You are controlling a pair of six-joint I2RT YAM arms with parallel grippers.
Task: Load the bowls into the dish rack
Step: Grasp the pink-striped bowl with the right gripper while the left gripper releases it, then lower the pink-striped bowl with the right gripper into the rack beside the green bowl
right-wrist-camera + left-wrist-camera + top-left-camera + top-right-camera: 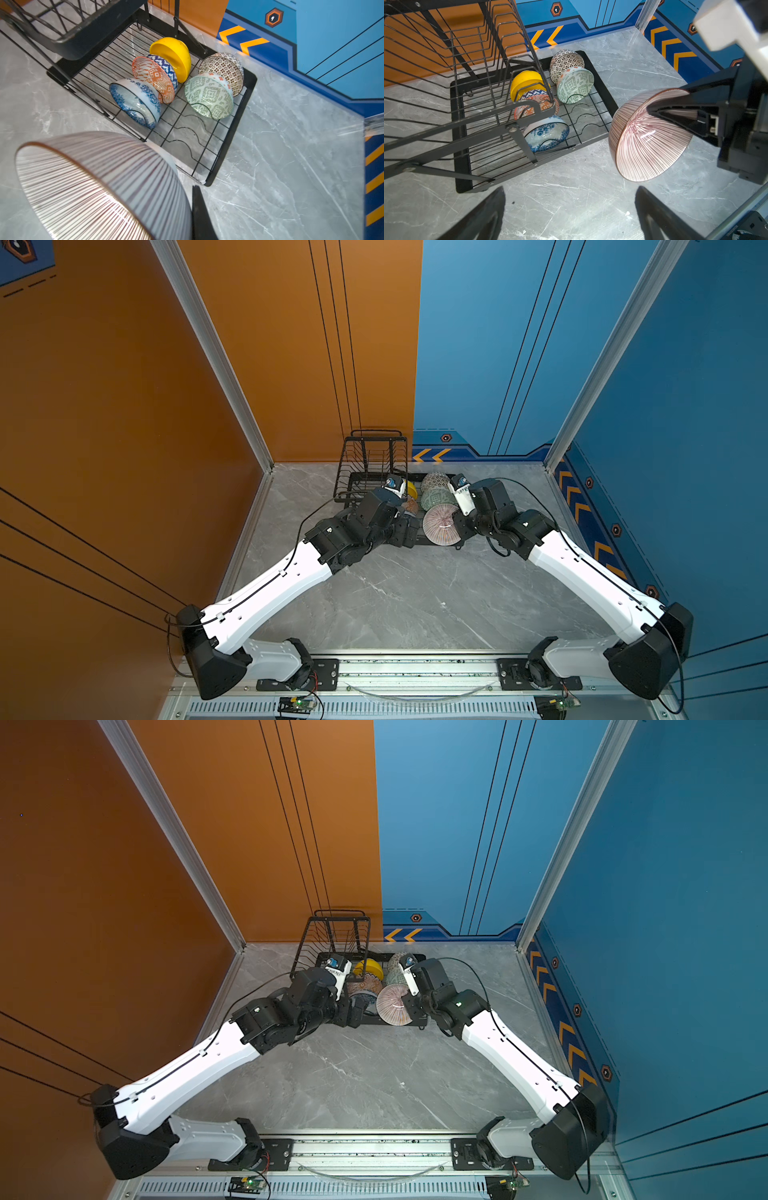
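Holding pink striped bowl (648,137) by its rim: right gripper (654,110), fingers clamped on it, tilted, just beside dish rack (602,83) | left gripper (569,199): fingers spread wide, empty | standing on edge in the low tray: yellow bowl (172,54), orange-white bowl (153,79), blue floral bowl (135,101), green bowl (207,96), dark patterned bowl (224,66)

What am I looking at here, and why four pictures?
Two robot arms reach over a grey table, each ending in a two-fingered gripper. Two pictures come from two cameras overhead; the other two from small cameras on the arms' wrists. On the table sits a black wire dish rack with five bowls on edge: yellow bowl, orange bowl, blue floral bowl, dark patterned bowl, green bowl. The right gripper pinches the rim of a sixth, the pink striped bowl, close to the rack. The left gripper is open and empty.
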